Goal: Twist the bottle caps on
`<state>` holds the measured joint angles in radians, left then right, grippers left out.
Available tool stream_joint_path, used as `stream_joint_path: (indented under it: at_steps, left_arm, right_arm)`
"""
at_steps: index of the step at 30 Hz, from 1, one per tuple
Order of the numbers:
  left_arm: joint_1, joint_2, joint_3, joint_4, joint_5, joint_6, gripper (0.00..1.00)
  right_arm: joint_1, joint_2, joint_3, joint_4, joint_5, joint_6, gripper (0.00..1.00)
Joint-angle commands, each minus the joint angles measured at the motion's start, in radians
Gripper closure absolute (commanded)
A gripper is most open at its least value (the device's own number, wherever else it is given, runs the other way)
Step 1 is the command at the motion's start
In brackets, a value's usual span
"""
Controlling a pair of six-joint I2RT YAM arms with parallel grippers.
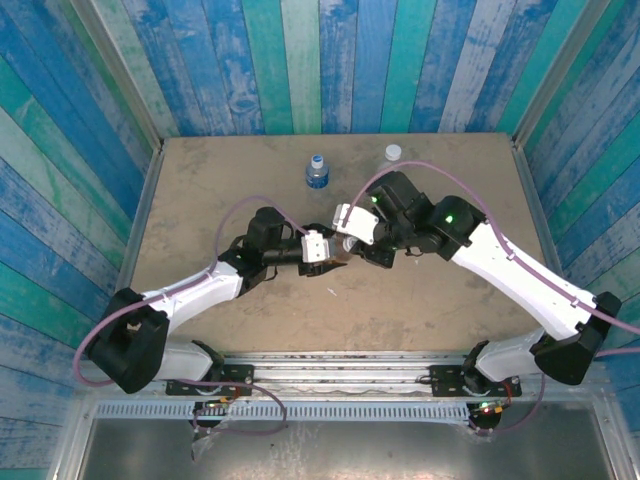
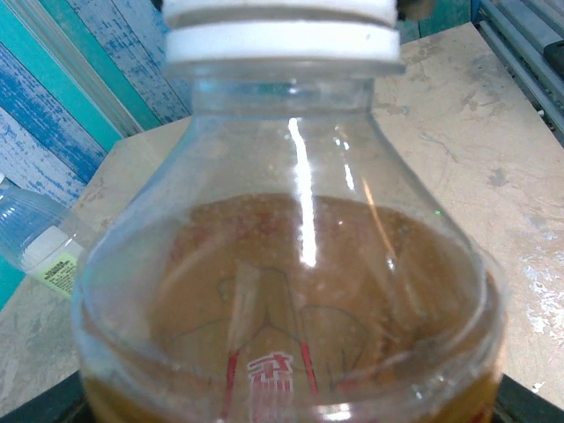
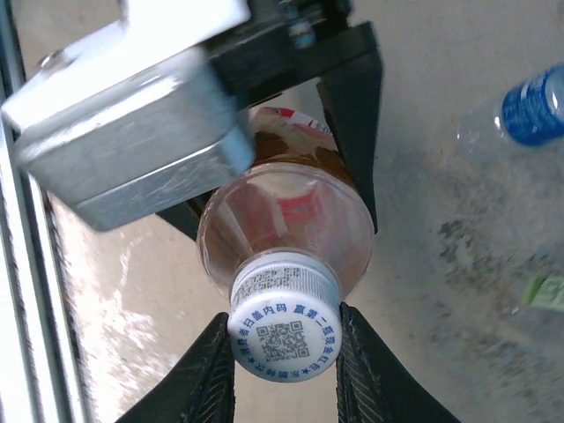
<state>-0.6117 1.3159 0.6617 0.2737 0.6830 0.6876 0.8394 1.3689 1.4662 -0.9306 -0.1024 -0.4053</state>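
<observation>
Orange-drink bottle (image 2: 291,291), near the table's (image 1: 220,190) middle, was held roughly upright, long axis near vertical, neck upward; left gripper (image 1: 330,248) clenched its body; right gripper (image 3: 284,357) pinched the white QR-printed cap (image 3: 284,326) atop its neck, both fingers touching the cap's sides.

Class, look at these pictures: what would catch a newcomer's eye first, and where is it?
Over the middle of the table, the left gripper holds a bottle of brownish-orange drink while the right gripper pinches its white cap, printed with a square code. A blue-capped bottle and a white-capped bottle stand near the far edge.
</observation>
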Motion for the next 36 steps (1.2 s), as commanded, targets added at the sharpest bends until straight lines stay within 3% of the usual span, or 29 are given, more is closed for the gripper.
stream_joint_path:
  at_steps: [1, 3, 6, 9, 11, 13, 15, 17, 22, 26, 29, 36]
  left_arm:
    - [-0.004, -0.029, 0.010, 0.012, 0.009, 0.006, 0.41]
    - [-0.003, -0.027, 0.011, 0.009, 0.008, 0.007, 0.41]
    - [-0.004, -0.026, 0.011, 0.011, 0.007, 0.006, 0.41]
    - [-0.003, -0.023, 0.013, 0.014, 0.012, 0.005, 0.41]
    - [-0.003, -0.018, 0.016, 0.012, 0.019, 0.006, 0.41]
    - [-0.004, -0.020, 0.019, 0.005, 0.021, 0.005, 0.41]
    - [-0.003, -0.024, 0.017, 0.001, 0.016, 0.006, 0.41]
    - [-0.003, -0.026, 0.017, -0.003, 0.018, 0.006, 0.41]
    - [-0.003, -0.027, 0.018, -0.003, 0.021, 0.007, 0.41]
    - [-0.003, -0.027, 0.019, -0.006, 0.021, 0.007, 0.41]
    - [-0.003, -0.029, 0.018, -0.007, 0.020, 0.008, 0.41]
    - [-0.003, -0.025, 0.019, -0.008, 0.016, 0.010, 0.41]
  right_arm:
    - [-0.031, -0.052, -0.053, 0.147, 0.028, 0.368, 1.00]
    - [-0.031, -0.076, -0.120, 0.230, 0.008, 0.537, 0.99]
    - [-0.032, -0.099, -0.203, 0.293, 0.064, 0.911, 1.00]
    - [-0.034, -0.117, -0.245, 0.275, 0.084, 1.096, 0.99]
    - [-0.038, -0.133, -0.267, 0.274, 0.092, 1.120, 0.98]
    - [-0.038, -0.142, -0.270, 0.276, 0.048, 1.016, 0.87]
    - [-0.037, -0.150, -0.257, 0.248, -0.010, 0.825, 0.68]
    - [-0.038, -0.158, -0.236, 0.192, -0.017, 0.654, 0.57]
    - [-0.036, -0.144, -0.158, 0.066, 0.007, 0.298, 0.39]
    - [-0.030, -0.136, -0.112, 0.031, -0.026, -0.043, 0.38]
    - [-0.014, -0.098, -0.048, -0.028, -0.034, -0.210, 0.40]
    - [-0.007, -0.027, 0.023, -0.066, -0.032, -0.335, 0.53]
